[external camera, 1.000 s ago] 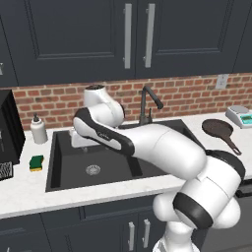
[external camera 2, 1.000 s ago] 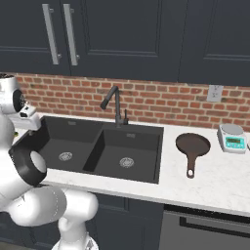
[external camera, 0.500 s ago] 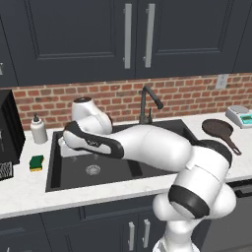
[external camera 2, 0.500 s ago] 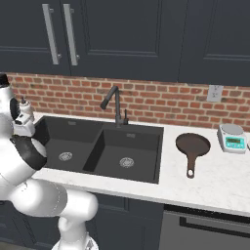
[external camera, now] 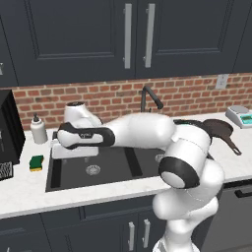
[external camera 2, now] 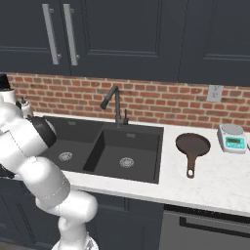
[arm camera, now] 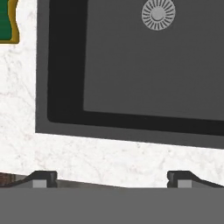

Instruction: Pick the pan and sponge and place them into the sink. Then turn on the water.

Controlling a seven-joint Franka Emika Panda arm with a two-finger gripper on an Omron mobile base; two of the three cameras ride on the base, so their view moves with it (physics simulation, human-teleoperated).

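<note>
Sponge [arm camera: 7, 21] sits on the counter at ten o'clock from your wide-open gripper [arm camera: 111, 178], beside the sink [arm camera: 61, 87]. It looks light and squashy; pinch its long sides gently.

A red brick backsplash [external camera 2: 161, 102] runs behind the white marbled surface [external camera 2: 215, 178]. Above hang dark navy wall cabinets [external camera: 88, 39] with long silver bar handles [external camera: 128, 35]. A white wall outlet [external camera 2: 213, 92] sits on the brick at the right. Below, matching dark base cabinets [external camera: 93, 224] carry short silver handles [external camera: 131, 233]. Lighting is even and soft.
</note>
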